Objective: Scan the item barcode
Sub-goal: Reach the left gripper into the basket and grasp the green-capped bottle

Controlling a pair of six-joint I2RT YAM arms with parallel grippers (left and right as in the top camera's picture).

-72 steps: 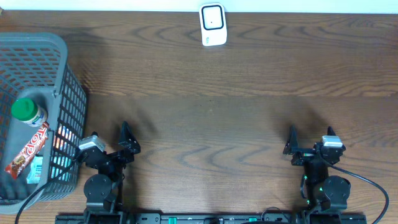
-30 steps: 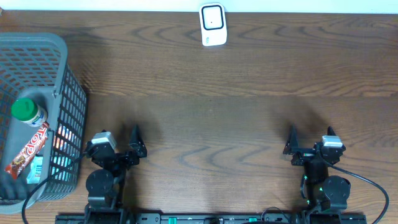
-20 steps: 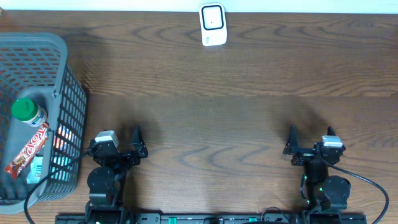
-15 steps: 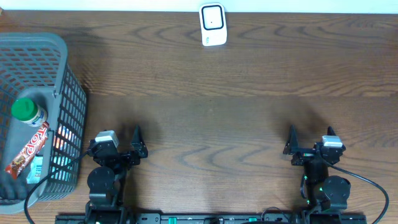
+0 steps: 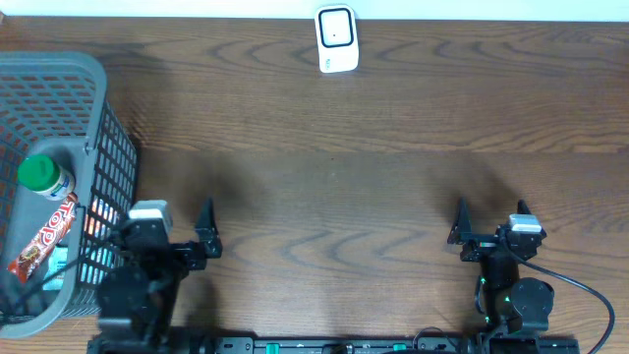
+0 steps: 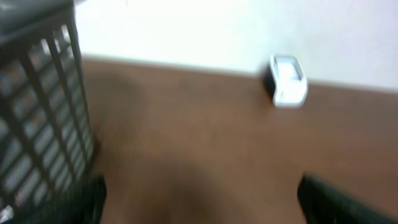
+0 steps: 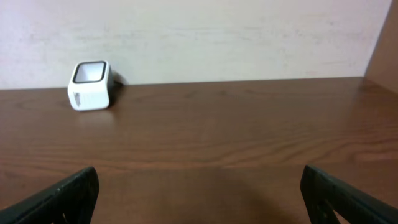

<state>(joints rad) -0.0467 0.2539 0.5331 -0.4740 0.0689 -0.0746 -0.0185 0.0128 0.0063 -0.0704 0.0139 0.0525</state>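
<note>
The white barcode scanner (image 5: 335, 39) stands at the table's far edge, also visible as the scanner (image 6: 288, 81) and the scanner (image 7: 91, 85) in the wrist views. Items lie in the grey basket (image 5: 59, 74) at the left: a green-capped bottle (image 5: 44, 177) and a red candy bar (image 5: 44, 236). My left gripper (image 5: 167, 226) is open and empty beside the basket's near right corner. The left wrist view is blurred, with the gripper (image 6: 200, 199) spread wide and the basket wall (image 6: 43, 124) at its left. My right gripper (image 5: 490, 214) is open and empty near the front edge, seen again as the gripper (image 7: 202, 193).
Brown wooden table (image 5: 334, 177) with a pale wall behind the scanner. The basket's mesh wall stands tall right beside the left arm. A blue packet (image 5: 57, 265) shows low in the basket.
My left arm has shifted left toward the basket and turned, still open. The right arm, scanner and basket items have not moved.
</note>
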